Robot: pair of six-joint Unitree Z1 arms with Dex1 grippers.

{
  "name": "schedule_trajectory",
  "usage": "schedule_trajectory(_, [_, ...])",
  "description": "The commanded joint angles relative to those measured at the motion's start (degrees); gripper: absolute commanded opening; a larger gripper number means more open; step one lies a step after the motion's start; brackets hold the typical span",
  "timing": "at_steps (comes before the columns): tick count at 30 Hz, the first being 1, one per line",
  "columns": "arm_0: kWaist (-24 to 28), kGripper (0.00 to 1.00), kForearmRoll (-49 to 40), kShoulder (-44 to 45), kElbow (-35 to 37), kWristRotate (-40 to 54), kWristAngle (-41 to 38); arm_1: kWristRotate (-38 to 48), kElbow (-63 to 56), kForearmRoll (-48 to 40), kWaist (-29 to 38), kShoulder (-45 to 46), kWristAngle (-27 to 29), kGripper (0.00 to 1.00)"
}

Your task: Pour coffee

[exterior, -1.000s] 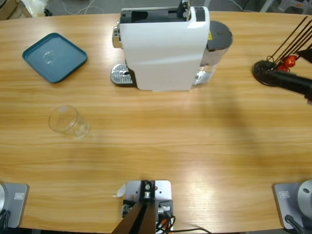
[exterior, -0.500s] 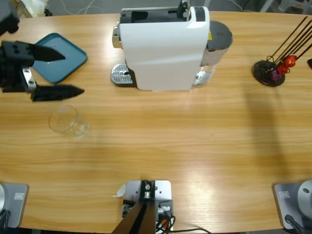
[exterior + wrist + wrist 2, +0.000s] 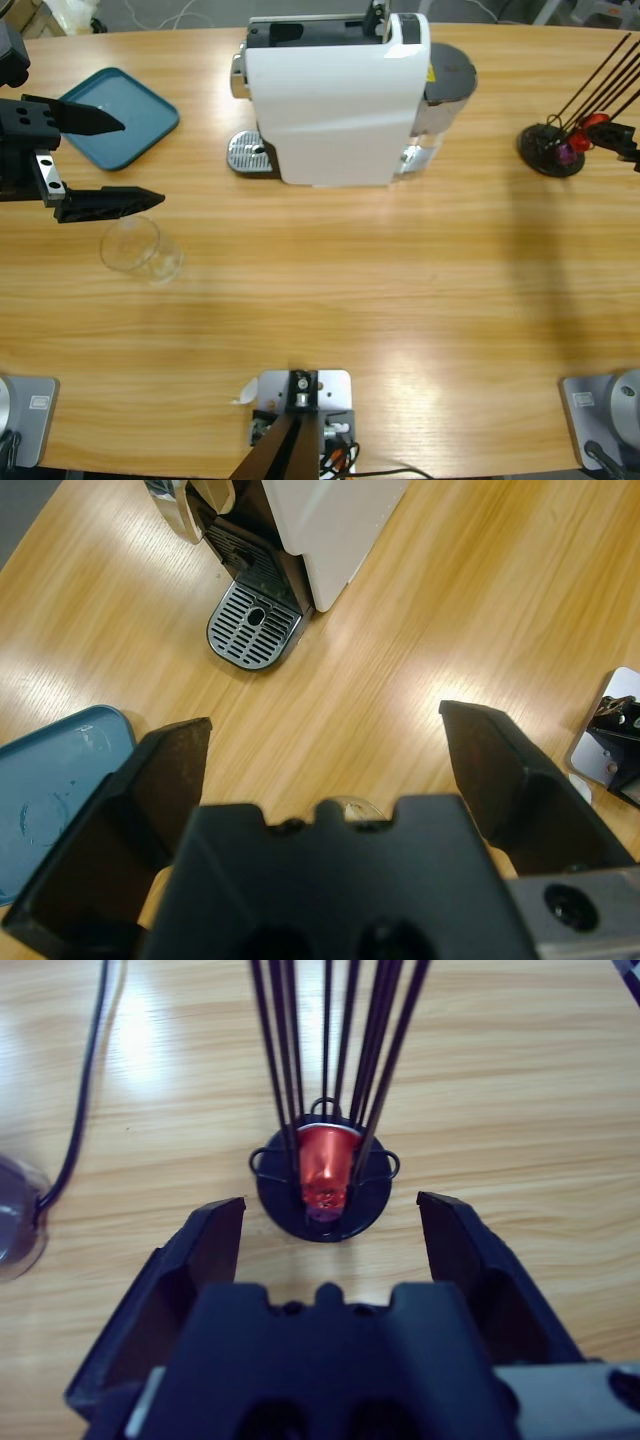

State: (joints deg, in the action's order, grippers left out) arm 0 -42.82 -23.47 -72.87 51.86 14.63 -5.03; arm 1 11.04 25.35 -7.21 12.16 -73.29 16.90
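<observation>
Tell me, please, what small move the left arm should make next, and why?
Probably lower the left hand a little toward the clear glass tumbler and keep it between the jaws. The hand is open and holds nothing, and the tumbler stands well below it, in line between the two jaws. The drip tray of the white coffee machine has no cup on it.

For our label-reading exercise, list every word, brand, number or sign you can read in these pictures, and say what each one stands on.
No text can be read in any of the three views.
The white coffee machine carries a small yellow patch beside its grey lid, perhaps a sticker; too small to read.
The teal tray, the clear glass, the red capsule in the black wire capsule holder and the wooden table show no lettering.
</observation>
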Motion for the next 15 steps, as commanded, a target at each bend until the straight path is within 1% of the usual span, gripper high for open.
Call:
schedule_trajectory(1, [0.96,0.987,-0.62,2.08,-1.6,-0.07,0.48,0.56,-2.64,-5.07,-2.93,-5.74,-1.71,0.715])
schedule_trajectory(6, [1.33,0.987,-0.7,2.2,-1.76,-0.06,0.38,0.56,-3.21,-8.45,-2.93,-9.03,-2.65,0.699])
schedule_trajectory(7, [1.33,0.987,-0.7,2.13,-1.83,-0.11,0.38,0.56,-3.28,-8.73,-2.96,-9.27,-2.65,0.671])
schedule_trajectory(10, [1.35,0.987,-0.62,1.78,-1.81,-0.13,0.29,0.48,-3.47,-9.71,-3.37,-9.33,-3.03,0.637])
schedule_trajectory(15, [1.37,0.987,-0.62,1.15,-1.85,-0.21,0.29,0.48,-3.56,-10.1,-3.98,-9.4,-3.81,0.623])
